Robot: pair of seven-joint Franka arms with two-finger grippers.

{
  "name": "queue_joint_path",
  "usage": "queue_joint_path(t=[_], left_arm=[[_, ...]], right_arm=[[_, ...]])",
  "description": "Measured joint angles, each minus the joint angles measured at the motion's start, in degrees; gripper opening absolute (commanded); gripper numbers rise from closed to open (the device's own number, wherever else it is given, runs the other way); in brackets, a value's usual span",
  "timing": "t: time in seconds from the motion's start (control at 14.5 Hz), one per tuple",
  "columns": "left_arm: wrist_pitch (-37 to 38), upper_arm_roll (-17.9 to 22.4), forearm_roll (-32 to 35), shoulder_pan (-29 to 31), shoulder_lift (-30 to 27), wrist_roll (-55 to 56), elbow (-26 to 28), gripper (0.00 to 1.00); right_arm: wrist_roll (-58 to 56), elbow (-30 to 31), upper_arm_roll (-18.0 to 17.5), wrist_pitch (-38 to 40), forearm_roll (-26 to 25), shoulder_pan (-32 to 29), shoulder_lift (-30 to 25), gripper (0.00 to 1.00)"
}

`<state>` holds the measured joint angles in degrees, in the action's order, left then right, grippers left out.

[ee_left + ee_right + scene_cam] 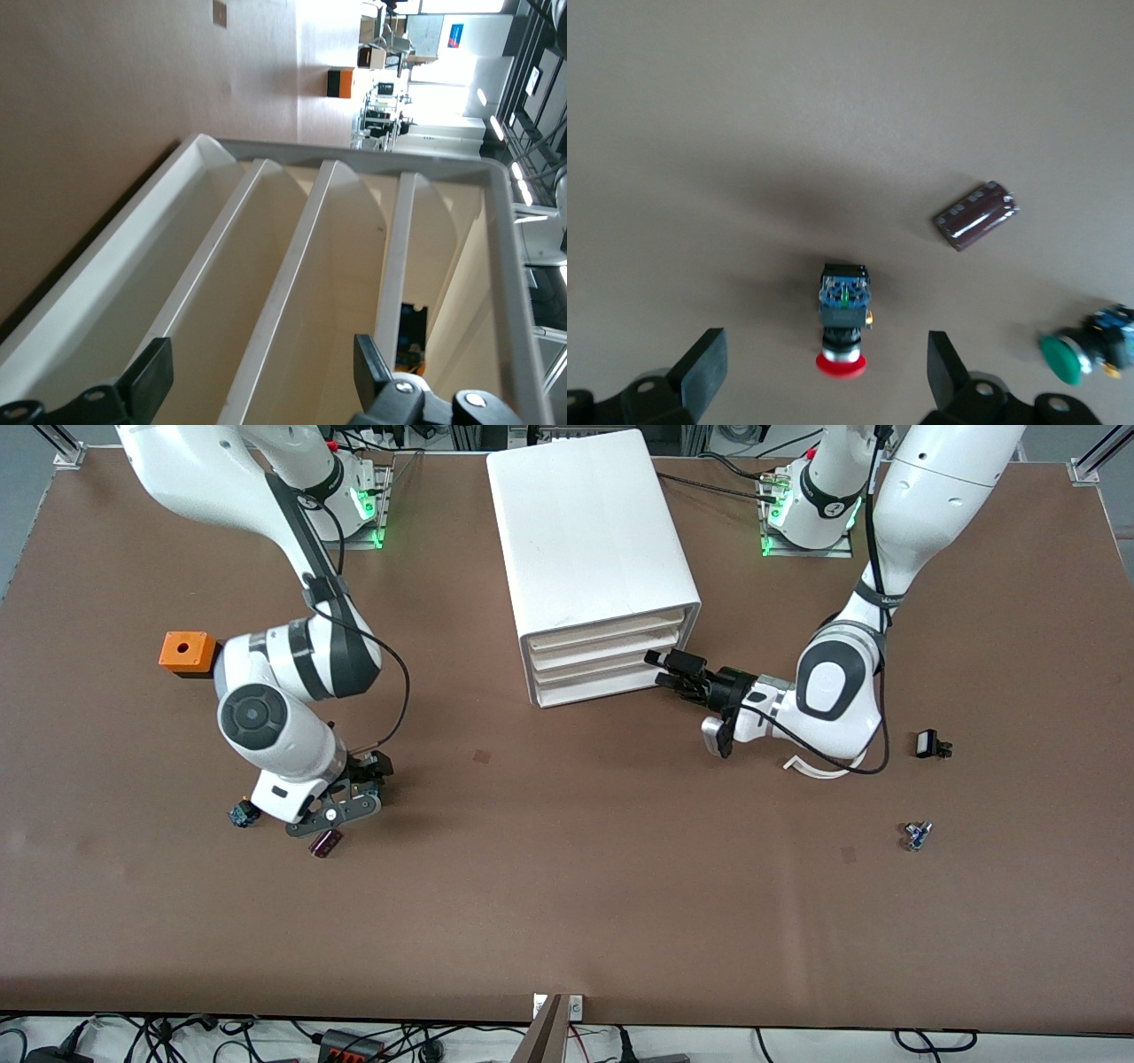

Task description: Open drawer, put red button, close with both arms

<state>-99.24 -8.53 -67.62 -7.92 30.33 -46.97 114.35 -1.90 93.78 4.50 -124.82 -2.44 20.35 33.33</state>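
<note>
Right gripper [824,376] open over red button [841,359]

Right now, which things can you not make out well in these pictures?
- Red button: hidden under the right gripper in the front view; only the right wrist view shows it.
- Green button: blurred in the right wrist view, partly hidden in the front view.
- Left gripper: which drawer it touches is unclear.
- Small parts: too small.

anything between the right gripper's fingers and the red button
No. In the right wrist view the right gripper, open, hangs over the red button, with nothing between them.
</note>
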Motion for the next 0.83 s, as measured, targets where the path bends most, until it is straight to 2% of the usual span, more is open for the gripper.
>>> queue_joint_path(t=[0.07,0.34,0.48,0.55,0.83], left_arm=[[-0.3,-0.5,-0.1,0.0,0.0,-0.9,0.9,0.74],[-0.5,-2.3,-0.1,0.0,0.0,-4.9,3.2,0.37],[-0.9,-2.6,-0.4,0.0,0.0,-8.0,3.9,0.12],[-0.9,-2.6,-0.4,0.1,0.0,-8.9,4.2,0.05],[-1.2,-2.7,-0.5,0.1,-0.1,-10.2,4.0,0.02]], right_arm=[[0.1,0.0,0.0,-0.3,0.0,0.0,1.0,1.0],[0.3,-0.1,0.0,-0.3,0.0,0.0,3.6,1.0],[0.6,-0.1,0.1,-0.3,0.0,-0.4,4.8,1.0],[0.6,-0.1,0.1,-0.3,0.0,-0.9,5.3,1.0],[0.6,-0.1,0.1,-0.3,0.0,-1.5,7.1,1.0]])
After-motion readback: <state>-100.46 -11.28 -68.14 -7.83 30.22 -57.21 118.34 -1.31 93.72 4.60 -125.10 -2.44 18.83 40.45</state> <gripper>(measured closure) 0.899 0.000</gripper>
